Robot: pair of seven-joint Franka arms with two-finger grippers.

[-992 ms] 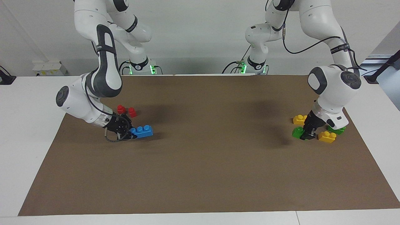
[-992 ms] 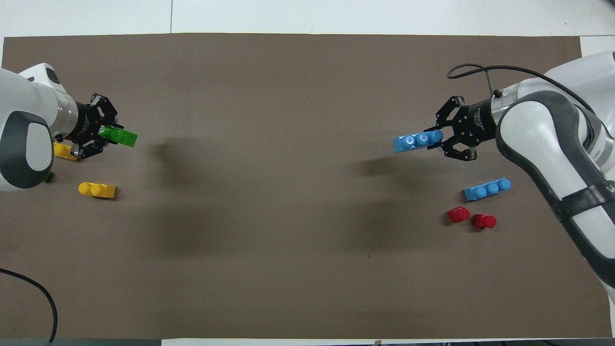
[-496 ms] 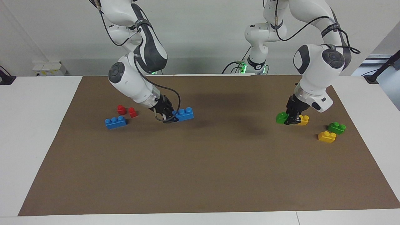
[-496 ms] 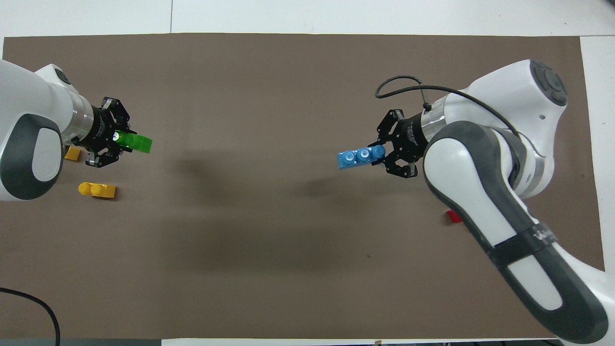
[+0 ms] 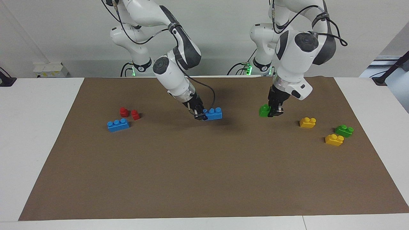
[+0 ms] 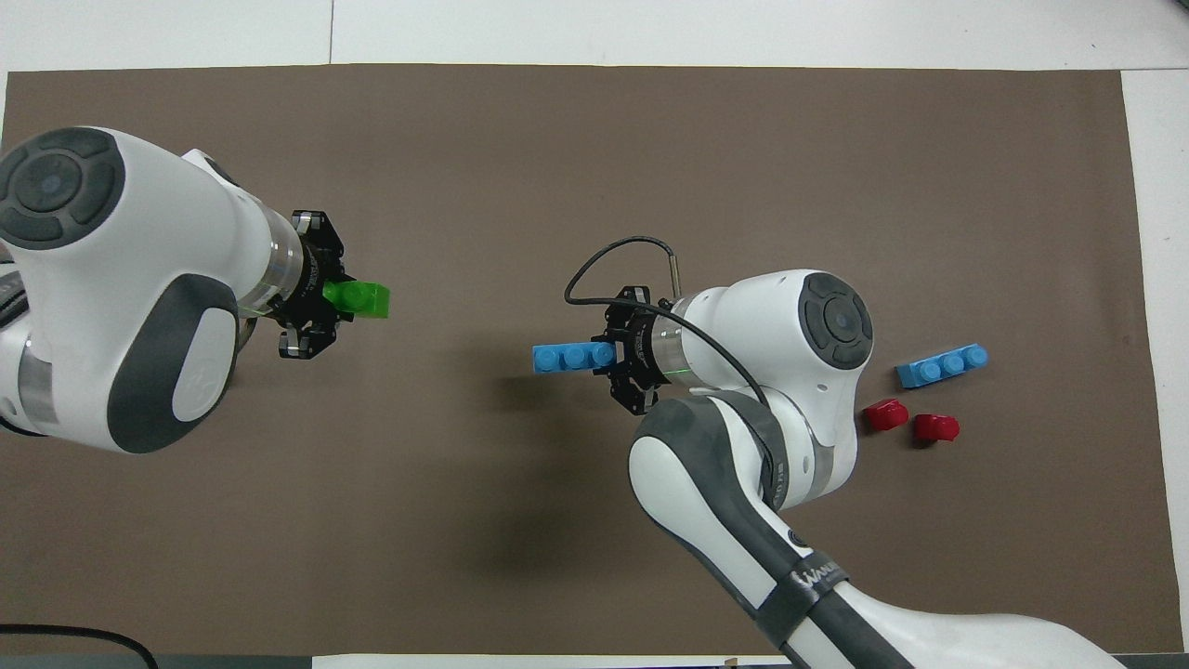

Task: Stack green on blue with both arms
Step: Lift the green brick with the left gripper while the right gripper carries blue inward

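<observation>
Green brick (image 5: 264, 110) pinched at one end in left gripper (image 5: 275, 112), blue brick (image 5: 214, 113) likewise in right gripper (image 5: 198, 115), both aloft over brown mat (image 5: 204, 179), well apart; risk of studs misaligning, tilting on contact.

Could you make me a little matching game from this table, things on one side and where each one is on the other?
Things:
1. held green brick
2. held blue brick
3. loose blue brick
4. loose green brick

Places:
A. lying beside the two red bricks
B. in the right gripper, up over the mat
C. lying beside a yellow brick, at the left arm's end
D. in the left gripper, up over the mat

Pairs: 1-D, 2-B, 3-A, 4-C
</observation>
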